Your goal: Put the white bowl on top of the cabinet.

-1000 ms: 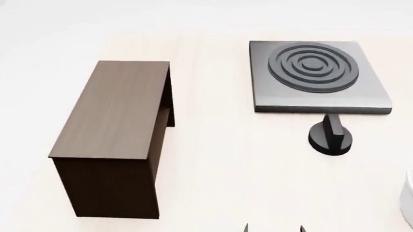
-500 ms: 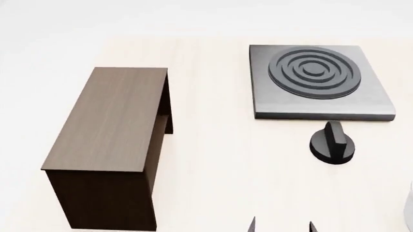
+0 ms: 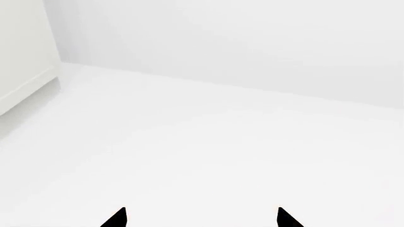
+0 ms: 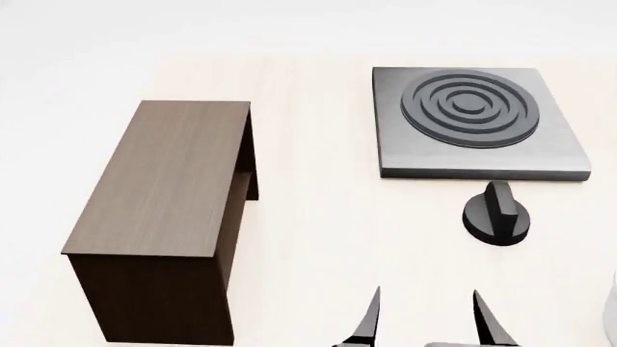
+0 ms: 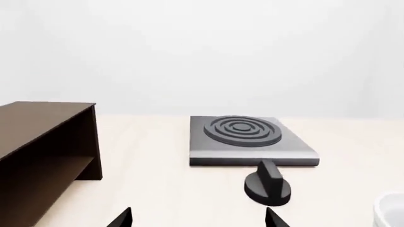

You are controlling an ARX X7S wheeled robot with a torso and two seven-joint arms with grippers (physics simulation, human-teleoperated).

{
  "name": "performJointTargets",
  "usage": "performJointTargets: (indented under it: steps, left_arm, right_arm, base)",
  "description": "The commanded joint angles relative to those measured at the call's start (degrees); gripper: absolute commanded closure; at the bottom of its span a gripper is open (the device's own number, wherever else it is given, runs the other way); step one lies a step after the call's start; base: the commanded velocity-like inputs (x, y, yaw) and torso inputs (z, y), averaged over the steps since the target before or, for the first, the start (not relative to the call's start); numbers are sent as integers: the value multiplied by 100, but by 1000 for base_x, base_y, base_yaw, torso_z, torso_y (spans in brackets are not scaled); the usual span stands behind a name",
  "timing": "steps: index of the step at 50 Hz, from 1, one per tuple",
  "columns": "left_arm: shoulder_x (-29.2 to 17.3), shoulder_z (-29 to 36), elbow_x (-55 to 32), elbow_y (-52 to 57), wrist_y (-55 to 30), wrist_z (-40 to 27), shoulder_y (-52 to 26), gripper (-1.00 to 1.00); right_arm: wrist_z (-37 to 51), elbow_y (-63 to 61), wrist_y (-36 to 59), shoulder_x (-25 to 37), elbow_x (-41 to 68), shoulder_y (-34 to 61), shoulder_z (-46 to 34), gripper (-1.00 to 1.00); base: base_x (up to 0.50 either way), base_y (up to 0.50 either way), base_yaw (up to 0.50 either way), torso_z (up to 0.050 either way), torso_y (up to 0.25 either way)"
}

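While the right gripper (image 4: pixel 425 315) stands with fingers spread at lower centre, nothing is held.
Cabinet (image 4: pixel 164 191) left; white bowl (image 5: pixel 390 208) at the right edge; left gripper (image 3: pixel 200 217) also spread, empty.

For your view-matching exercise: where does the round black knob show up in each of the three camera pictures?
Head view: the round black knob sits right of centre, just in front of the grey stove plate.
Right wrist view: the knob appears low in the picture, again just in front of the stove plate.
Left wrist view: not in it.
Shared landmark: the stove plate.
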Motion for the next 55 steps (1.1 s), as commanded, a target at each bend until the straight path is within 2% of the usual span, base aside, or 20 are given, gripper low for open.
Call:
performJointTargets:
  steps: [1, 6, 14, 23, 34, 40, 42, 55]
  left_arm:
    - [-9, 13, -43, -29, 36, 6, 7, -100]
    - [-18, 28, -37, -24, 35, -7, 12, -100]
    - [-29, 38, -58, -20, 44, -15, 24, -100]
    - [-43, 53, -65, -41, 56, -22, 18, -100]
    - [-52, 62, -77, -38, 87, -31, 34, -100]
    - [-60, 77, -88, -41, 94, -25, 35, -100]
    - [-61, 80, -93, -47, 97, -25, 34, -100]
    - [-74, 102, -98, -55, 110, -37, 37, -100]
  right_arm:
    - [296, -1212, 1282, 159, 343, 224, 192, -100]
    - [511, -1735, 1990, 108, 712, 410, 611, -100]
    - [692, -2199, 2586, -24, 1202, 646, 1051, -100]
    - [723, -2201, 2525, -41, 1351, 621, 1187, -100]
    - [770, -2102, 2258, 76, 1296, 493, 976, -100]
    - [782, -2111, 2037, 178, 1249, 440, 781, -100]
    - [782, -2111, 1882, 422, 845, 417, 387, -100]
    - [865, -2040, 1873, 359, 1174, 407, 577, -100]
  base:
    - [0, 0, 0, 0, 0]
    - [0, 0, 0, 0, 0]
    - [0, 0, 0, 0, 0]
    - [65, -253, 0, 0, 0]
    - [273, -300, 0, 0, 0]
    - [58, -6, 0, 0, 0]
    - [12, 0, 0, 0, 0]
    - [418, 130, 0, 0, 0]
